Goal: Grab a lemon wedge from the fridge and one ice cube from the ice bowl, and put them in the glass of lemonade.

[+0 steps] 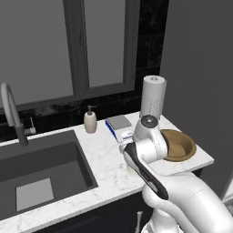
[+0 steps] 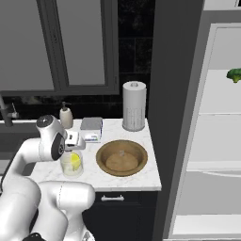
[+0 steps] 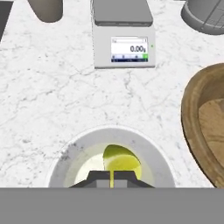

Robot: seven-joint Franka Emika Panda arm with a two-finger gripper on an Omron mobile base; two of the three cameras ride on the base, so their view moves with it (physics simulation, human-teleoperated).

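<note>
The glass of lemonade (image 3: 61,162) stands on the marble counter, left of the ice bowl (image 3: 205,122), and holds pale liquid. My gripper (image 3: 111,178) hangs straight over the glass with its tips down inside the rim. The jaws stand almost together on the yellow-green lemon wedge (image 3: 122,159), which sits within the glass mouth. In the right base view the lemon wedge (image 2: 75,161) shows through the glass (image 2: 71,165) below my hand, with the brown ice bowl (image 2: 121,157) beside it. The fridge (image 2: 212,141) stands open at the right, its white shelves showing.
A kitchen scale (image 3: 123,37) sits behind the glass, a soap bottle (image 2: 66,117) to its left and a paper towel roll (image 2: 134,112) to its right. A broccoli floret (image 2: 234,74) lies on a fridge shelf. The dark sink (image 1: 41,173) and faucet (image 1: 11,113) lie to the left.
</note>
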